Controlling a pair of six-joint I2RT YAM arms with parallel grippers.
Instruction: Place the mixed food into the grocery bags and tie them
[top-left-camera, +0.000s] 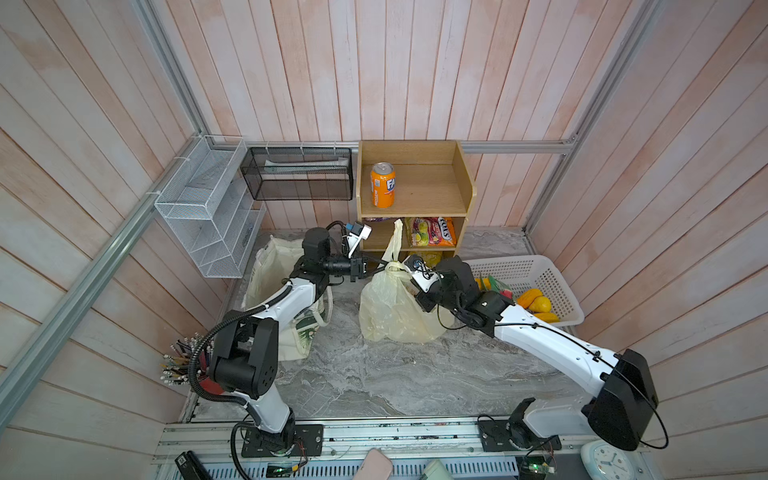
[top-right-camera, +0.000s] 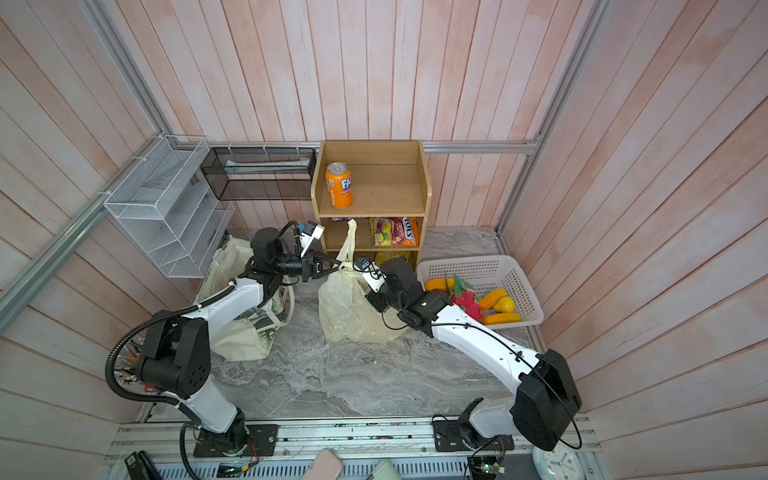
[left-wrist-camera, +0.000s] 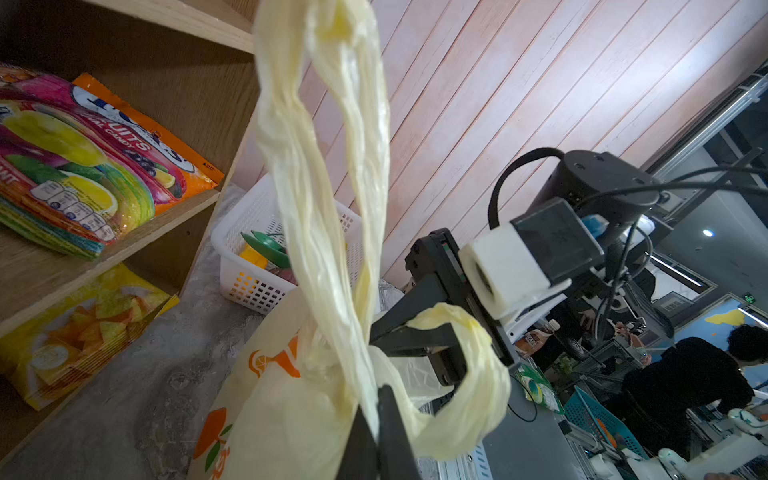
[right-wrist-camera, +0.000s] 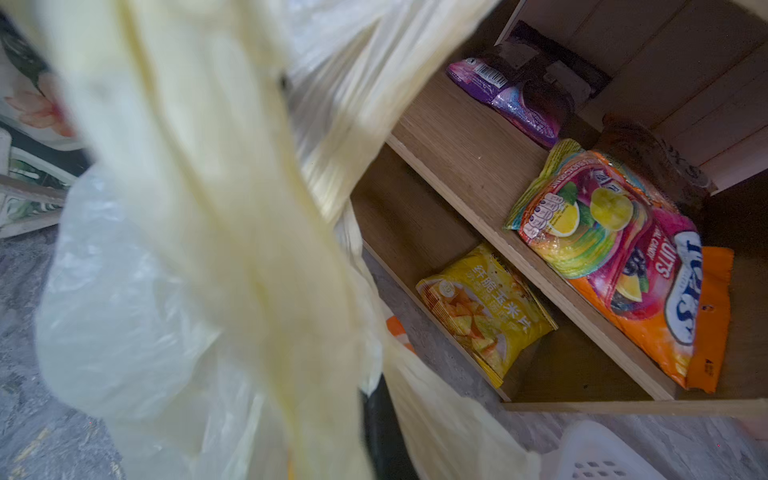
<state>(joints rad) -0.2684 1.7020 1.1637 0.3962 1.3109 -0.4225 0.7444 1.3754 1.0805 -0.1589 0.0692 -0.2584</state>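
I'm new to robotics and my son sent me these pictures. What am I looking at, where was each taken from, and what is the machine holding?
These are two robot arms mounted along the front of a marble table, each ending in a two-fingered gripper. Two pictures look down from overhead; two come from cameras on the arms' wrists. On the table stand a pale-yellow plastic bag, a cream canvas tote, a white basket of fruit and a wooden shelf holding an orange can and snack packets. The left gripper is shut on one bag handle; the right gripper is shut, the other handle looped over it.
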